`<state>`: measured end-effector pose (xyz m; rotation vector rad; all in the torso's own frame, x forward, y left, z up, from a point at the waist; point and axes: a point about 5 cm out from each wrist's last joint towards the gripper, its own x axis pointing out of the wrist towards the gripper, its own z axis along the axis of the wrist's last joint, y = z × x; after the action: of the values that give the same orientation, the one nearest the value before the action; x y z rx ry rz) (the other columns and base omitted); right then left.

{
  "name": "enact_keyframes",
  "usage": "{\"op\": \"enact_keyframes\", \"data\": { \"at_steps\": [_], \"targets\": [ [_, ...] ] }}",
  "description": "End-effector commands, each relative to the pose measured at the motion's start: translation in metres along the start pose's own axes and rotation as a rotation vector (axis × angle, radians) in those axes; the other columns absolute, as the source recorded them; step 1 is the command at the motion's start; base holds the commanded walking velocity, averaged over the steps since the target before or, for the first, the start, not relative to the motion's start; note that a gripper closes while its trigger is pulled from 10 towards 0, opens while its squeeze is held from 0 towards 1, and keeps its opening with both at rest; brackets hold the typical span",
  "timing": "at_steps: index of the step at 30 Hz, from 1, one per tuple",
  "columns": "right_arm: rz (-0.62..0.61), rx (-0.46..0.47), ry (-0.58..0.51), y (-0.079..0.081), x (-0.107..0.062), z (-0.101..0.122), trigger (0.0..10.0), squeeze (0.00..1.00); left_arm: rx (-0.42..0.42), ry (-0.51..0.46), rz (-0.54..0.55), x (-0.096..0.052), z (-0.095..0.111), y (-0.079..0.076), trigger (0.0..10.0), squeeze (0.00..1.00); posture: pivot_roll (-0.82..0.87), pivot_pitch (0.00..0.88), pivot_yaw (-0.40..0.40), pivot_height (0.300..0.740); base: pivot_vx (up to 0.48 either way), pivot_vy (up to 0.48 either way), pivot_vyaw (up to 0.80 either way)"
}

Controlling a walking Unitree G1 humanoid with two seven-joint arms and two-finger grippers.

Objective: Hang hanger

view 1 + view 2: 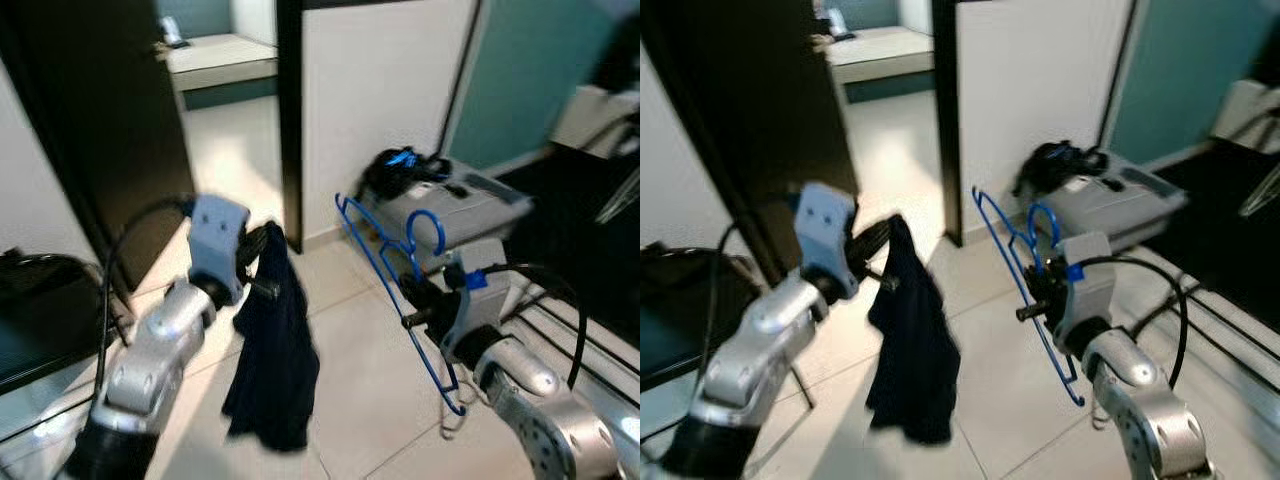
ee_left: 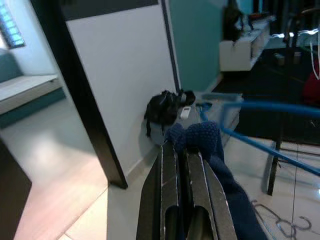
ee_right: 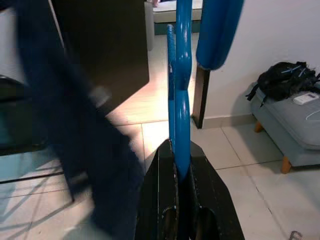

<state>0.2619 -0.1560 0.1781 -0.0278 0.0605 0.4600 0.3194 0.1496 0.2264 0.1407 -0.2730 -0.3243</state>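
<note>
We find the right gripper [image 3: 181, 172] clamped on the blue hanger [image 1: 385, 262], its fingers closed on the neck just below the hook. The hanger is held upright in the air, beside and to the right of the dark cloth [image 1: 272, 345]. The left gripper [image 2: 182, 157] is closed on the cloth's top edge, and the cloth hangs limp below it.

We judge the hanger light and stiff: a thin frame with a smooth blue coating, likely slippery in the fingers and apt to swivel if gripped loosely. The neck is the sound place to hold it, leaving the hook free. The cloth is soft, knitted in texture, and will sag and fold wherever it is not supported.

Beyond the hanger, by the white wall panel [image 1: 385, 100], stands a grey padded bench [image 1: 455, 215] with a black bag [image 1: 400, 170] on it. The floor [image 1: 350, 380] is pale, glossy tile.
</note>
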Motion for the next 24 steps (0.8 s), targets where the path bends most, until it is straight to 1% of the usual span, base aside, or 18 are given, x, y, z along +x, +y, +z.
{"op": "enact_keyframes", "data": {
  "at_steps": [1,3,4,5,7,9,10,11,12,13,15,18,21,24],
  "targets": [
    [0.026,0.000,-0.006,0.001,0.000,0.004,10.0,0.00,0.027,-0.014,0.009,0.003,0.004,0.006,10.0,0.00,-0.07,0.000,0.030,0.740,0.000,0.000,-0.78],
    [0.078,-0.013,-0.016,-0.002,-0.001,0.010,10.0,0.00,0.076,-0.055,-0.003,0.016,0.020,0.016,10.0,0.00,-0.07,0.000,0.032,0.740,0.000,0.000,-0.78],
    [0.078,-0.013,-0.016,-0.002,-0.001,0.010,10.0,0.00,0.076,-0.055,-0.003,0.016,0.020,0.016,10.0,0.00,-0.07,0.000,0.032,0.740,0.000,0.000,-0.77],
    [0.103,-0.014,-0.022,-0.003,-0.002,0.014,10.0,0.00,0.095,-0.071,-0.014,0.021,0.026,0.018,10.0,0.00,-0.07,0.000,0.034,0.740,0.000,0.000,-0.77],
    [0.169,-0.009,-0.039,-0.004,-0.006,0.022,10.0,0.00,0.128,-0.088,-0.042,0.026,0.032,0.018,10.0,0.00,-0.07,0.000,0.036,0.740,0.000,0.000,-0.78],
    [0.169,-0.009,-0.039,-0.004,-0.006,0.022,10.0,0.00,0.128,-0.088,-0.042,0.026,0.032,0.018,10.0,0.00,-0.07,0.000,0.036,0.740,0.000,0.000,-0.78],
    [0.207,0.002,-0.056,-0.005,-0.011,0.027,10.0,0.00,0.149,-0.097,-0.063,0.029,0.035,0.017,10.0,0.00,-0.07,0.000,0.036,0.740,0.000,0.000,0.00],
    [0.207,0.002,-0.056,-0.005,-0.011,0.027,10.0,0.00,0.149,-0.097,-0.063,0.029,0.035,0.017,10.0,0.00,-0.07,0.000,0.036,0.740,0.000,0.000,0.00],
    [0.246,0.007,-0.065,-0.008,-0.016,0.032,10.0,0.00,0.175,-0.104,-0.088,0.031,0.038,0.016,10.0,0.00,-0.08,0.000,0.037,0.740,0.000,0.000,0.00],
    [0.246,0.007,-0.065,-0.008,-0.016,0.032,10.0,0.00,0.175,-0.104,-0.088,0.031,0.038,0.016,10.0,0.00,-0.08,0.000,0.037,0.740,0.000,0.000,0.00],
    [0.290,0.002,-0.065,-0.016,-0.026,0.038,10.0,0.00,0.206,-0.119,-0.119,0.033,0.041,0.014,10.0,0.00,-0.08,0.000,0.037,0.740,0.000,0.000,0.00],
    [0.316,-0.022,-0.056,-0.026,-0.035,0.046,10.0,0.00,0.236,-0.151,-0.164,0.035,0.047,0.011,10.0,0.00,-0.08,0.000,0.040,0.740,0.000,0.000,0.00],
    [0.337,-0.030,-0.053,-0.027,-0.038,0.049,10.0,0.00,0.249,-0.161,-0.177,0.036,0.049,0.011,10.0,0.00,-0.08,0.000,0.040,0.740,0.000,0.000,0.00],
    [0.400,-0.056,-0.029,-0.026,-0.044,0.052,10.0,0.00,0.278,-0.183,-0.209,0.037,0.053,0.010,10.0,0.00,-0.09,0.000,0.041,0.740,0.000,0.000,0.00]
  ]
}}
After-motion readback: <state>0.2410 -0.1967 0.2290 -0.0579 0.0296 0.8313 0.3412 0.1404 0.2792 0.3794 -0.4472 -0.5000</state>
